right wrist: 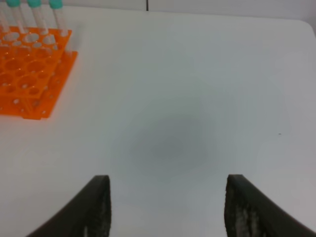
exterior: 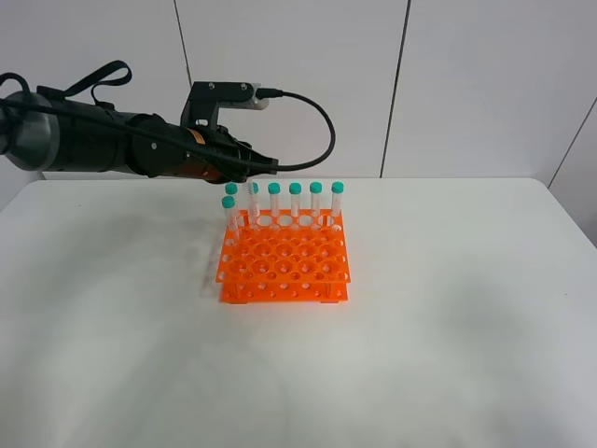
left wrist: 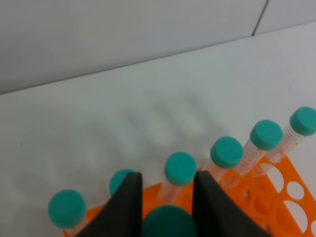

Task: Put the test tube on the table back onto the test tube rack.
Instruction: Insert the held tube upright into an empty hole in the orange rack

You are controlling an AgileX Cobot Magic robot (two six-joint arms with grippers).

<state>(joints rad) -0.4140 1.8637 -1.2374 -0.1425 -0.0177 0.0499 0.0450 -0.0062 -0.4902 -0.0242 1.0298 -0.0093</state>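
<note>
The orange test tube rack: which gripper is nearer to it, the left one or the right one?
Left. The left gripper is directly over the test tube rack at its back row, shut on a test tube. The right gripper hovers over bare table, apart from it.

test tube (left wrist: 168,222): teal cap, clear, upright, over rack's back row | test tube rack (exterior: 284,266): orange, on white table (exterior: 448,327)

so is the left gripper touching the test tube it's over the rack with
Touching. In the left wrist view the left gripper has a dark finger pressed against each side of the test tube at its teal cap, no gap showing, above the orange test tube rack.
</note>
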